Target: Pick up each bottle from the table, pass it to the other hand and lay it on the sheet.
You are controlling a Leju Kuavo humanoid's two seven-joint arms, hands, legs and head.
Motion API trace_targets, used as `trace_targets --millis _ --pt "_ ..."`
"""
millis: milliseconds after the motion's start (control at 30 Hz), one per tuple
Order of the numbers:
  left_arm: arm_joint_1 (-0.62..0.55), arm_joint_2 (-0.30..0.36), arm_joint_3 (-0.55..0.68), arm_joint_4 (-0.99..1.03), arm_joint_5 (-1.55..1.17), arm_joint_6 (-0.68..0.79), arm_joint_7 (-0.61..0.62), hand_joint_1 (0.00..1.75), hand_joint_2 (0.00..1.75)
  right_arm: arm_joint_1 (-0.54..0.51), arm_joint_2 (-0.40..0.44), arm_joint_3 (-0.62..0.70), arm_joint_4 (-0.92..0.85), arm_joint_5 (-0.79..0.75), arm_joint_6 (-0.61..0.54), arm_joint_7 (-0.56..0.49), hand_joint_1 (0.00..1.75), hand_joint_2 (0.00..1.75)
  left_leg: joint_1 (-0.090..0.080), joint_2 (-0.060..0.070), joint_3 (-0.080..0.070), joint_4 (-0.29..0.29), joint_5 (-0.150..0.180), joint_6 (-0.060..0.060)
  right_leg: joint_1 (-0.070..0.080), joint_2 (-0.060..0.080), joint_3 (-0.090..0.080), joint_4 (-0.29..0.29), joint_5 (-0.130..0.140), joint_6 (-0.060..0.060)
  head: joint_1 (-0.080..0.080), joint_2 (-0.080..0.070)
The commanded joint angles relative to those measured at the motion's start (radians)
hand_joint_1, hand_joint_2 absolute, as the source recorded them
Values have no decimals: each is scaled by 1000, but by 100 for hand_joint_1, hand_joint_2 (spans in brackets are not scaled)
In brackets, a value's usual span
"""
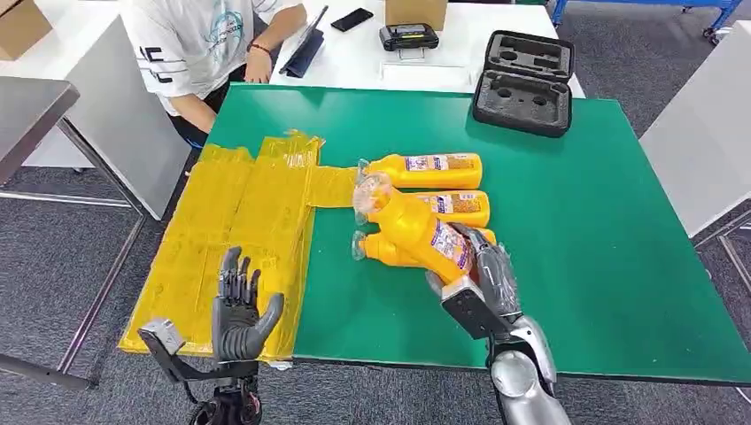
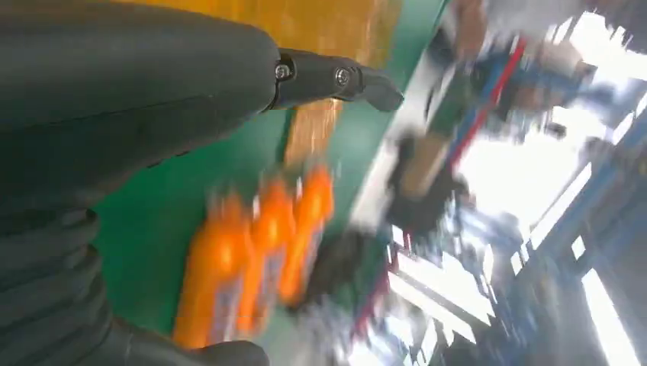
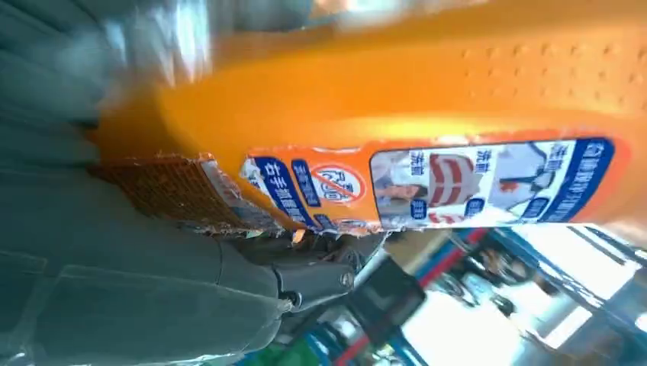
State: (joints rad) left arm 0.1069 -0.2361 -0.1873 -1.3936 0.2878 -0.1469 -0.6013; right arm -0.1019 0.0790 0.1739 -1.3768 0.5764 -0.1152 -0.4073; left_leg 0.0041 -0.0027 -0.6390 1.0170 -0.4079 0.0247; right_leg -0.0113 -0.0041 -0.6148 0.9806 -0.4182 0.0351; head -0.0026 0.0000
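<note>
Right hand [image 1: 478,274] grips an orange bottle [image 1: 416,226], contents unclear.

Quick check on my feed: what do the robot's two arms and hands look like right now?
Left hand: dark grey segmented fingers, thick grey thumb, on a black wrist bracket. Right hand: grey, under a clear glossy cover, on a silver metal forearm with a rounded joint. Wrist views show grey ribbed covers and small screws.
</note>
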Motion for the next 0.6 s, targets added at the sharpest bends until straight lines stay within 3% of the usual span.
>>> trace_targets --millis 33,233,333,467,500,600 --pt "-66 51 -62 171 125 -220 102 0 175 -84 71 70 181 -5 66 -109 175 175 0 2 5 -2 -1 -1 0 3 4 -2 0 -1 0 0" --pt "-90 52 -92 196 139 -270 139 0 175 -100 90 158 320 -7 105 -150 175 175 0 2 5 -2 -1 -1 0 2 5 -2 0 -1 0 0" --pt "-91 52 -92 196 139 -270 140 0 175 -100 91 163 326 -7 104 -154 175 175 1 3 10 -3 -3 -2 1 2 9 -2 -2 -2 0 0" --pt "-90 53 -91 195 139 -271 141 0 175 -102 87 161 324 -6 104 -154 175 175 0 1 3 -1 0 -1 0 1 2 -1 0 -1 0 0" --pt "-90 53 -91 195 139 -271 141 0 175 -102 87 161 324 -6 104 -154 175 175 0 2 10 -2 -3 -2 0 2 9 -2 -2 -2 0 0" --pt "-90 53 -91 195 139 -271 141 0 175 -102 87 161 324 -6 104 -154 175 175 0 1 5 -1 -1 -1 0 1 5 -1 -1 -1 0 0"
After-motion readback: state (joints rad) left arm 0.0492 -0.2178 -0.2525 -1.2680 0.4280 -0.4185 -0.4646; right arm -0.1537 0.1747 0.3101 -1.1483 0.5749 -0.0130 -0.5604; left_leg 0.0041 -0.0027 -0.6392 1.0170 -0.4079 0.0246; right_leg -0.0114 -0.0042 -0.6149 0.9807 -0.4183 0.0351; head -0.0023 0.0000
